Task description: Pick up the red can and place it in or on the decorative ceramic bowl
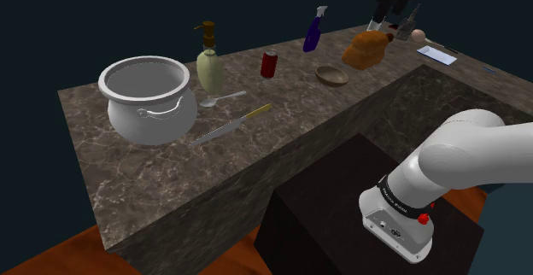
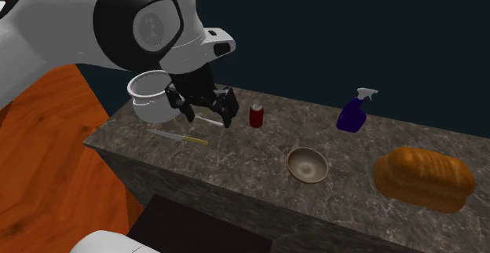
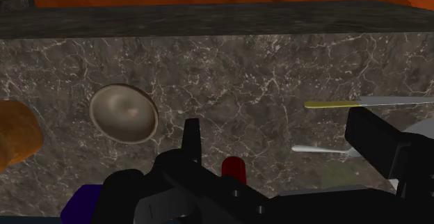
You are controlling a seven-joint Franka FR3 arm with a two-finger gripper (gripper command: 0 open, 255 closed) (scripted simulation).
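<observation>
**Red can pick: jaws wide open, nothing grabbed yet**

The gripper [image 2: 209, 111] hangs over the marble counter [image 1: 154, 175] with its fingers spread apart and nothing between them. In the second exterior view the red can [image 2: 256, 115] stands upright to the gripper's right, well below it. In the shoulder view the can [image 1: 269, 64] sits toward the far edge of the counter, between the soap dispenser [image 1: 209, 60] on its left and the purple spray bottle [image 1: 313, 32] further right. The bowl [image 1: 332, 75] is right of the can and a bit nearer, with a loaf of bread [image 1: 367, 49] beyond it.

How the can will handle is my guess:
- Small, so probably light; lifting shouldn't be an issue.
- Rigid enough that it shouldn't crush under a firm squeeze.
- The sides look smooth and round, so it could rotate or slip if caught off-centre.
- It's tall and narrow, so a bump from one finger could tip it over.

I'd grab it around the middle of the body, one finger on each side, not up at the rim.

The wrist view shows the bowl [image 3: 124, 113] is shallow with a curved inside, so the can may not stand up in there. I'd let go low. The knife [image 2: 181, 137], spoon [image 3: 320, 148] and white pot [image 1: 145, 102] are all off to the side.
</observation>
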